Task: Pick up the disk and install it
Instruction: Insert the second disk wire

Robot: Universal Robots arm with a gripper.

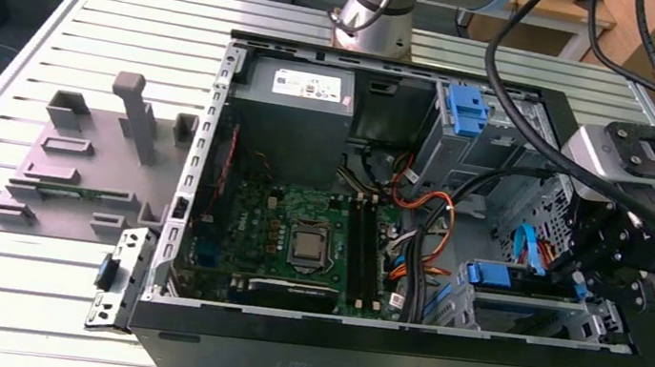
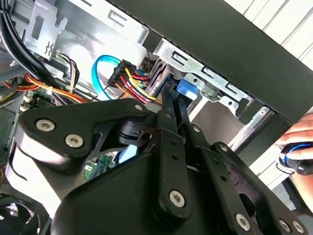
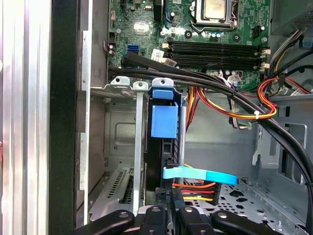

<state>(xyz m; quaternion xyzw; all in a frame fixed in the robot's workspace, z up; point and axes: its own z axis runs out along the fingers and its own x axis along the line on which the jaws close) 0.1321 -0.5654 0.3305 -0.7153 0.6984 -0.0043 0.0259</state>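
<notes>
- PC case (image 1: 405, 363) lies open on the slatted table (image 1: 16, 294), motherboard (image 1: 295, 227) face up; drive cage sits at the exterior view's right, near corner
- gripper (image 1: 599, 265) is down inside the case over that cage; in the second wrist view its fingers (image 2: 171, 105) run close together toward the blue tab, but the tips are hidden, so I can't tell if they're clamped on it or just touching
- the disk (image 3: 164, 122) stands on edge in a cage slot between steel dividers, with an empty bay between it and the case wall; looks mostly seated, so install seems far along
- look: only the top edge is exposed – blue plastic carrier tab, dark body below; label not visible from here
- handling, my read: rigid, dense for its size, shock-sensitive; carrier plastic flexes a bit, metal faces would be slick
- best hold looks like the blue carrier edge, squarely, clear of the light-blue data cable (image 3: 200, 175) and the red/yellow power leads (image 3: 195, 188) just beside it
</notes>
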